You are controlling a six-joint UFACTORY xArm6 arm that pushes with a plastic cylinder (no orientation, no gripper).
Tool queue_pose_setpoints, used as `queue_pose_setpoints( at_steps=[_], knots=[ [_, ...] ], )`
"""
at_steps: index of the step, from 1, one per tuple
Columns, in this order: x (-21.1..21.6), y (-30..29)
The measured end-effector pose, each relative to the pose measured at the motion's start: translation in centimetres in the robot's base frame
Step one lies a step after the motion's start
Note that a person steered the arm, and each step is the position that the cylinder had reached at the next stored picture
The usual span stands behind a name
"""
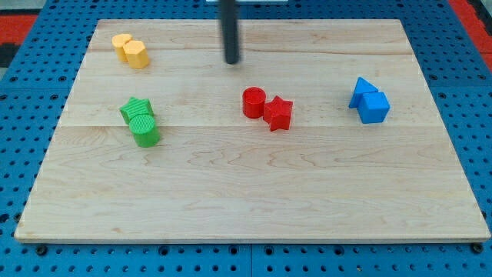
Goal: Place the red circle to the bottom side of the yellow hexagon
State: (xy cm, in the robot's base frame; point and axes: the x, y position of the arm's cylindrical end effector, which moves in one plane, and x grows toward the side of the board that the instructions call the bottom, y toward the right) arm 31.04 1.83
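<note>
The red circle (pixel 254 102) stands near the board's middle, touching the red star (pixel 278 114) on its right. The yellow hexagon (pixel 136 55) is at the view's upper left, touching a second yellow block (pixel 121 44) on its upper left. My tip (pixel 232 61) is at the end of the dark rod coming down from the view's top, above and slightly left of the red circle, apart from it, and well right of the yellow blocks.
A green star (pixel 136 109) and a green circle (pixel 144 131) touch each other at the left. A blue triangle (pixel 362 91) and a blue cube (pixel 375 107) touch at the right. The wooden board (pixel 246 208) lies on a blue perforated table.
</note>
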Motion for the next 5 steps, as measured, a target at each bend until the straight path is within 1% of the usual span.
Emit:
queue_pose_setpoints(
  at_steps=[1,2,3,4,5],
  knots=[
    [6.4,6.2],
    [10.3,11.0],
    [13.8,10.6],
    [14.4,9.9],
    [8.6,5.2]
  ],
)
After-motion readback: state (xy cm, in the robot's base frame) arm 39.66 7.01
